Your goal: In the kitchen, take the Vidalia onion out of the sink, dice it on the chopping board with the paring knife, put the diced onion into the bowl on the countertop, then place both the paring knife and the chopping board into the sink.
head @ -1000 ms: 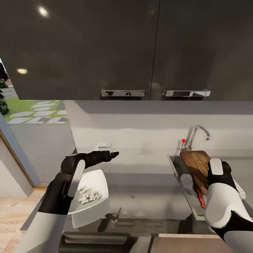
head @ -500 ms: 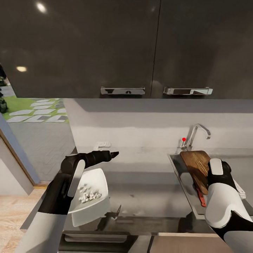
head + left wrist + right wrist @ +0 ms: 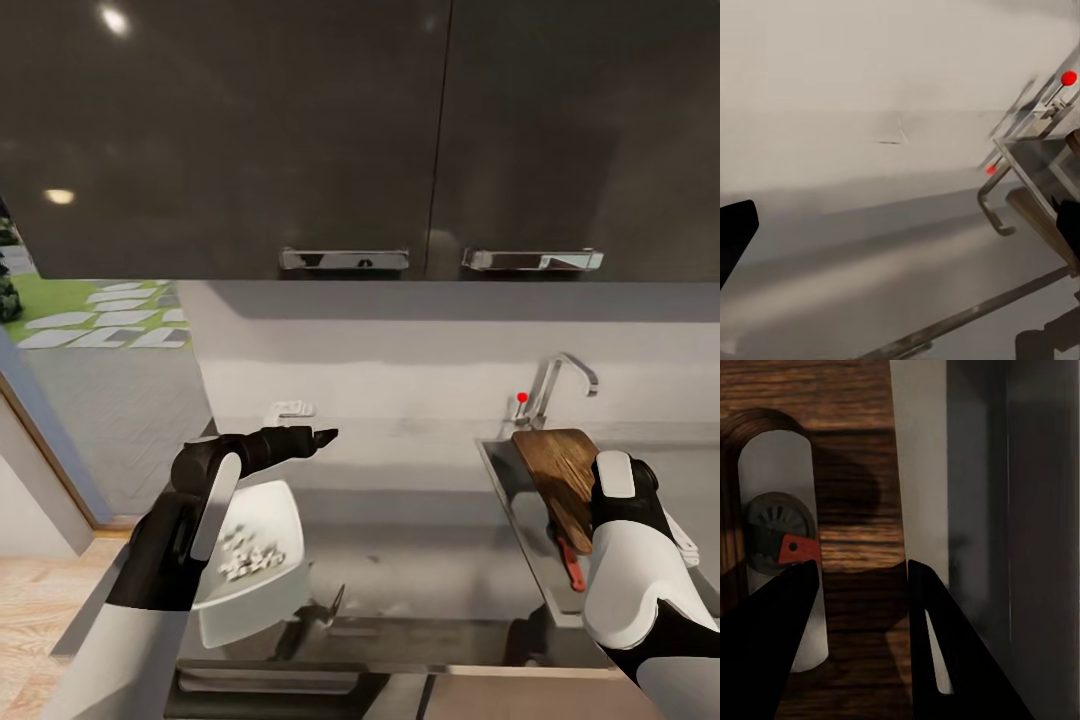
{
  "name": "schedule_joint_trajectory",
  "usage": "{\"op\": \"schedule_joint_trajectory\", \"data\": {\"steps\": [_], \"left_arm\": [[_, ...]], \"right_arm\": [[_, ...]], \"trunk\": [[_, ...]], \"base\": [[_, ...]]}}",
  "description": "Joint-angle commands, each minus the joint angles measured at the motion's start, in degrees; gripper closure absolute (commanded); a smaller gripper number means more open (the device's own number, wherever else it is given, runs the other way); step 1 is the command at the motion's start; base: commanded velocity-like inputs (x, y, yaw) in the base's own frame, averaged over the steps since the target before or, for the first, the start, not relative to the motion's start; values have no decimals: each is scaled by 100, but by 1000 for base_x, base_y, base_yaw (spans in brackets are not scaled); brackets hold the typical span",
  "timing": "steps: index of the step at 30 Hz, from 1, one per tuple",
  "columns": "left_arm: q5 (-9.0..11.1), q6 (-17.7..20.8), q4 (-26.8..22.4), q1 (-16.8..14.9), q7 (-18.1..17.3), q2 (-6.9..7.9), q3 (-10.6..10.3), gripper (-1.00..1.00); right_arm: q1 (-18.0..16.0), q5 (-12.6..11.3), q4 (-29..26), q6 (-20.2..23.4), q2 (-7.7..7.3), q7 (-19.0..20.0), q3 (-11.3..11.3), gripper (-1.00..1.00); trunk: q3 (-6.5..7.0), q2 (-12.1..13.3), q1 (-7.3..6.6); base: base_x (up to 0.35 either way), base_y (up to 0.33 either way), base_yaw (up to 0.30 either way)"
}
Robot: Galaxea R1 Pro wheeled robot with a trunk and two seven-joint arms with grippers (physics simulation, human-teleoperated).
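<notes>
Near the desk's (image 3: 420,560) front edge, the bowl (image 3: 250,560) is holding the diced onion (image 3: 245,562) beneath the left gripper (image 3: 322,438), whose jaws cannot be told open or shut. Farther off, the board (image 3: 556,478) is leaning in the sink (image 3: 520,500) over the knife (image 3: 571,566), with the right gripper's (image 3: 859,577) jaws closed on the strip between its slot and edge, holding it. The board is looking stiff, smooth and fairly light, best pinched across a thin edge or by its slot (image 3: 776,585).

The view has moved slightly closer; the countertop's (image 3: 420,560) front edge sits at nearly the same height.
</notes>
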Motion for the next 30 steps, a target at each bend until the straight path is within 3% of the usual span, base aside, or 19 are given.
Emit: {"op": "schedule_joint_trajectory", "data": {"steps": [1,30], "left_arm": [[-10,27,-3,-7,-22,-3,6,-100],[-10,24,-3,-7,-22,-3,-2,-100]], "right_arm": [[-5,-16,-7,51,-2,-23,-2,100],[-2,-16,-7,45,-2,-17,-2,100]], "trunk": [[-13,-13,5],[-74,-13,5]], "base": [[81,-91,0],[6,-7,0]]}}
